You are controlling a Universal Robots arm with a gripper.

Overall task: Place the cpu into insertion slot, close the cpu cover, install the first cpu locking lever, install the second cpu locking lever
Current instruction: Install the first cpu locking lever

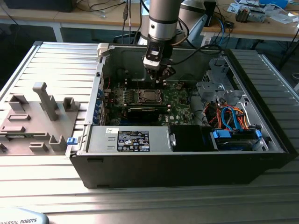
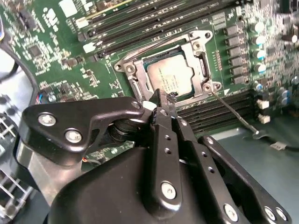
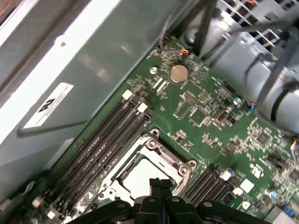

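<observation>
My fingers (image 2: 161, 103) were pressed together with no gap between them and nothing held, their tips hovering right at the near edge of the insertion slot (image 2: 167, 70). In the second wrist view, the cpu (image 2: 169, 77) lay flat inside that socket, its silvery face showing through the window of the metal cover frame (image 2: 200, 59), which was down around it. A thin wire locking lever (image 2: 232, 111) ran out from the socket's corner across the black memory slots (image 2: 219, 108), standing up from the board rather than lying low. In the first wrist view I saw the gripper (image 3: 161, 183) just above the socket (image 3: 148, 164), with the pale cpu (image 3: 140, 176) seated below the tips and a round coin battery (image 3: 178, 73) farther off on the green motherboard (image 3: 205, 116). From the exterior view, the gripper (image 1: 160, 79) hung inside the open computer case (image 1: 182, 161), over the socket (image 1: 148, 96), and grey plastic fixtures (image 1: 39, 114) sat on the table at the exterior view's left.
</observation>
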